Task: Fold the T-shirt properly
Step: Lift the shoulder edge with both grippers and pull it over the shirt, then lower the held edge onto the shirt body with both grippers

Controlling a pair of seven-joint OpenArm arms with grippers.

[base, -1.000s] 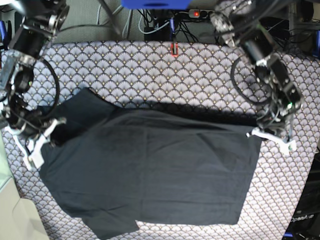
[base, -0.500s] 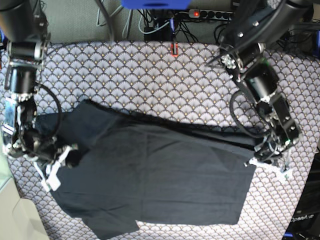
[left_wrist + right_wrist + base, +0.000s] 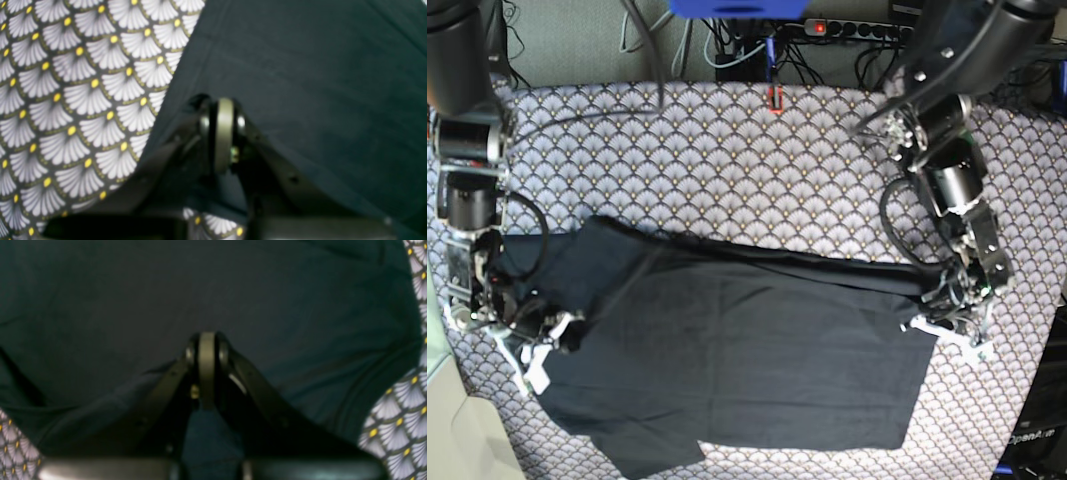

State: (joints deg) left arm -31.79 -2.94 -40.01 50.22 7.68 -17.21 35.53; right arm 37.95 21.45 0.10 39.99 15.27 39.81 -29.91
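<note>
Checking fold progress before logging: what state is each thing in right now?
T-shirt: partly folded, top edge doubled over, one sleeve sticking out below
Left end effector: shut on T-shirt edge
Right end effector: shut on T-shirt edge
Tablecloth: flat

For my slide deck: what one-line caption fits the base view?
Both hands, left hand and right hand, pinch opposite edges of the dark T-shirt on a scallop-patterned tablecloth.

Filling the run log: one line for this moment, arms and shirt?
phase: mid-fold | left gripper: shut on T-shirt edge | right gripper: shut on T-shirt | shirt: partly lifted over tablecloth
</note>
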